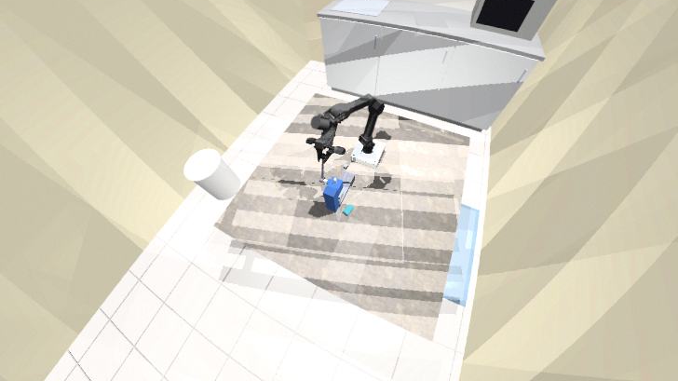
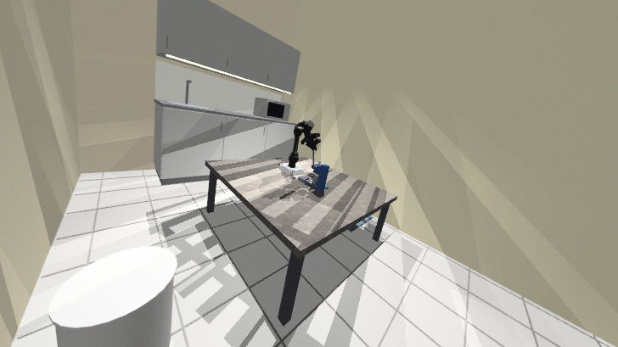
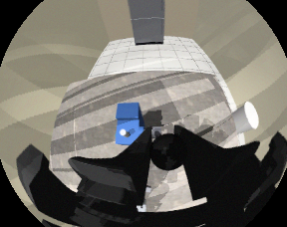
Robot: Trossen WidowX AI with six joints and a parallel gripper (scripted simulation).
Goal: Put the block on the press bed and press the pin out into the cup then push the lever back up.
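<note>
The wooden table (image 1: pixel 425 276) (image 2: pixel 273 208) (image 3: pixel 97 114) carries the blue press (image 1: pixel 332 195) (image 2: pixel 321 178) (image 3: pixel 128 112).

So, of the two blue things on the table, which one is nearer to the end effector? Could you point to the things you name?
The tall blue press column (image 1: pixel 332 197) (image 2: pixel 322 177) (image 3: pixel 128 112); the small turquoise piece (image 1: pixel 347 210) (image 2: pixel 327 187) lies farther away, beyond it.

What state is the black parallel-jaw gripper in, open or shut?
The black parallel-jaw gripper is shut on the lever's round black knob; the wrist view shows its fingers against both sides.
</note>
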